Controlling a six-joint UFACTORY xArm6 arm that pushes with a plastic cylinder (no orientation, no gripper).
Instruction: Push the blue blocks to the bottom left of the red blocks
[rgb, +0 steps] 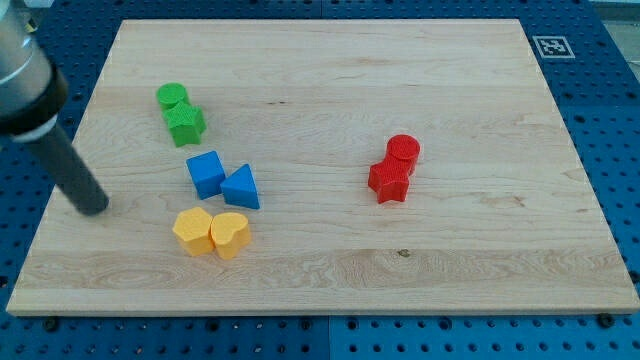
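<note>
A pale wooden board (330, 90) fills most of the view, lying on a blue pegboard table (600, 320) with a small black-and-white marker tag (548, 46) at the board's top right corner. My rod comes in from the view's top left, and my tip (93, 208) sits on the board near its left edge — there are no jaws on this rig, just the bare rod, and it holds nothing and touches no block.

The two blue blocks lie just to the right of my tip, a little apart from it: a blue cube-like block (205, 174) and a blue triangular block (241, 187), touching each other side by side. Just below them sit a yellow hexagonal block (193, 231) and a yellow heart-shaped block (231, 234), pressed together. Above the blue pair, a green cylinder (172, 97) touches a green star-shaped block (185, 124).

The red blocks are well apart, toward the view's right of centre — a red cylinder (403, 151) touching a red star-shaped block (389, 181) just below and left of it. The blue pair lies far to the left of them, at roughly the same height.
</note>
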